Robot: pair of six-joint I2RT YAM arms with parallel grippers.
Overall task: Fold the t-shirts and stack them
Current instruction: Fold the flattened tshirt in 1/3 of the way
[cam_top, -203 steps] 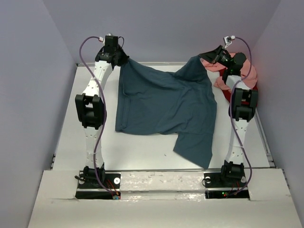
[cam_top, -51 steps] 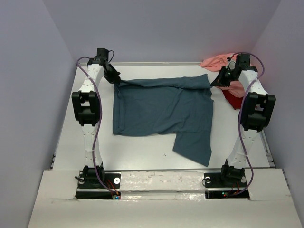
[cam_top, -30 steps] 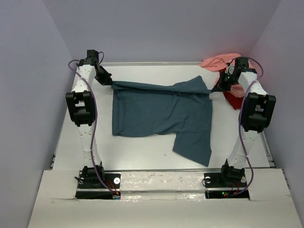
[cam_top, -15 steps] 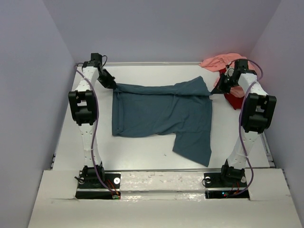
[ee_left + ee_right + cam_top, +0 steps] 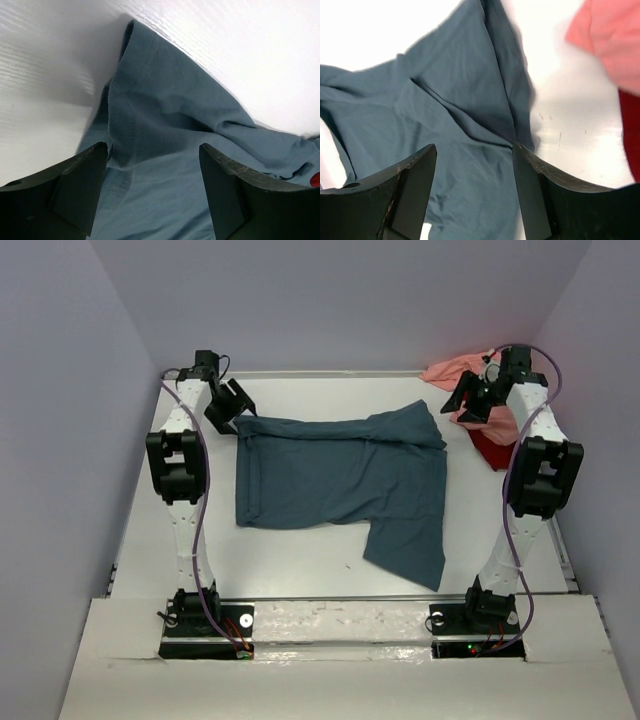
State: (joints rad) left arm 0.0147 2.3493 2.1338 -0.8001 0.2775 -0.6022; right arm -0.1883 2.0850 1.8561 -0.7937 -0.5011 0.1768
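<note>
Nearest the arm bases I see bare counter (image 5: 290, 565). Next comes the dark teal t-shirt (image 5: 340, 475), spread mostly flat between the two hands and on the near side of both. One flap trails toward me on the right hand's side. The far hem is rumpled, with a ridge of folds running from one hand across to the other.

Left hand (image 5: 232, 405): fingers (image 5: 80, 185) spread wide, nothing gripped. In its wrist view the shirt's stitched corner lies on the counter directly beneath the gap.

Right hand (image 5: 468, 400): likewise wide open and empty, poised over the shirt's other far corner, which is creased into overlapping pleats.

Beyond and outward of the right hand lie the salmon pink t-shirt (image 5: 458, 370), bunched, and the red t-shirt (image 5: 492, 448), partly hidden behind that arm. Neither is folded.

Assessment: the cloth looks light and limp and will not hold a shape. It will drape and drag, and a single-point lift would bunch it. I judge the best holds to be the hemmed corners beneath each hand. Both hands should pinch through the doubled edge together, keeping the fabric taut between them. The trailing flap needs squaring before any fold.
</note>
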